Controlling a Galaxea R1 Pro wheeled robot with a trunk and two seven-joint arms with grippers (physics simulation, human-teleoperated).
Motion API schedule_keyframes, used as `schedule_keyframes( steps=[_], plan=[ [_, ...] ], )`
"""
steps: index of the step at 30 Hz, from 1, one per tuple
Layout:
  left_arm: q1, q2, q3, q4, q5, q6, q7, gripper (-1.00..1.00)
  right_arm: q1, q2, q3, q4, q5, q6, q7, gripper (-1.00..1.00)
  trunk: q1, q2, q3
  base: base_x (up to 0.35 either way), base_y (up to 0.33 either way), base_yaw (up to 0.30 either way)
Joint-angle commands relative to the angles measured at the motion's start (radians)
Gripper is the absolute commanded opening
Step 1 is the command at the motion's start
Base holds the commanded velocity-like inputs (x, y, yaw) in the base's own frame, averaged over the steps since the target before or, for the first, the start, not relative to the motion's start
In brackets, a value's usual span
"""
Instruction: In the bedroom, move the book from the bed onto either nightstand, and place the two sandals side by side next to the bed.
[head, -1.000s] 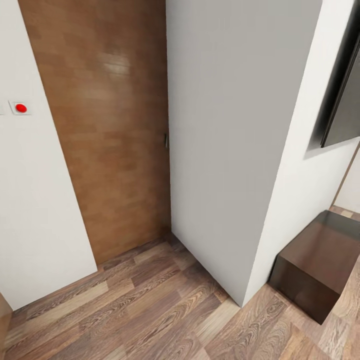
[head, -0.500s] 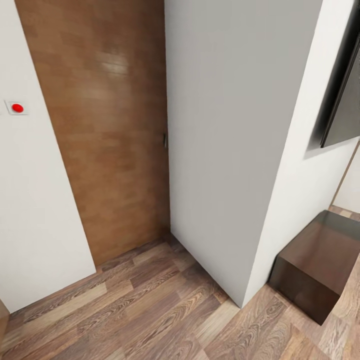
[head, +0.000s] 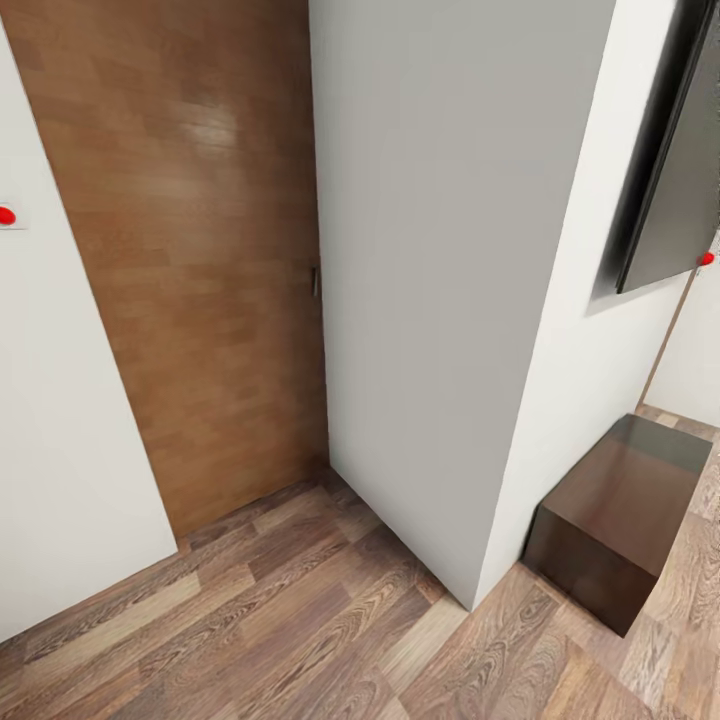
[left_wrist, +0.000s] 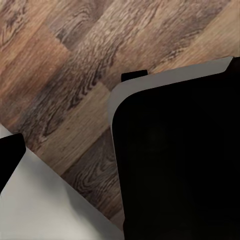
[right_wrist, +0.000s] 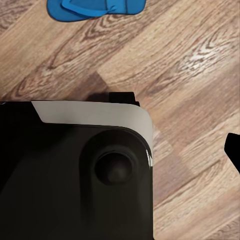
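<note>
Neither wrist view gives a readable look at the fingers: in the left wrist view a small dark tip (left_wrist: 10, 155) pokes in at one edge over a pale surface, and in the right wrist view another dark tip (right_wrist: 233, 146) shows at the edge over the floor, so whether either pair is spread or clenched cannot be told, and nothing is seen held or touched by them. Much of each wrist view is taken up by the robot's own black, white-edged body (right_wrist: 85, 170).

One bright-blue sandal (right_wrist: 95, 7) lies flat on the wood-plank floor (right_wrist: 195, 65), partly cut off by the picture edge (a strap shows across it).

In the head view one brown wooden door (head: 190, 260) stands between white walls (head: 440, 260), with one low dark-brown cabinet (head: 610, 520) with a glossy top on the floor beside the wall corner. Two small red dots (head: 6, 215) show, one at each side, and one dark panel (head: 675, 180) hangs on the right wall.
</note>
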Motion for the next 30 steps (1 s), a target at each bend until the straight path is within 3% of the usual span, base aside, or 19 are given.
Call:
schedule_keyframes(
  steps=[1, 15, 30],
  plan=[
    [0.000, 0.000, -0.008, 0.001, -0.001, -0.003, 0.006, 1.00, -0.001, 0.000, -0.001, 0.001, 0.000, -0.003, -0.001, 1.00, 0.000, -0.001, -0.001, 0.001, 0.000, -0.051],
    [0.000, 0.000, -0.007, 0.001, -0.001, -0.003, 0.006, 1.00, -0.001, 0.000, -0.001, 0.001, 0.000, -0.003, -0.001, 1.00, 0.000, -0.001, -0.001, 0.022, 0.034, -0.035],
    [0.000, 0.000, -0.007, 0.001, -0.001, -0.003, 0.006, 1.00, -0.001, 0.000, -0.001, 0.001, 0.000, -0.003, -0.001, 1.00, 0.000, -0.001, -0.001, 0.012, 0.015, -0.123]
  ],
)
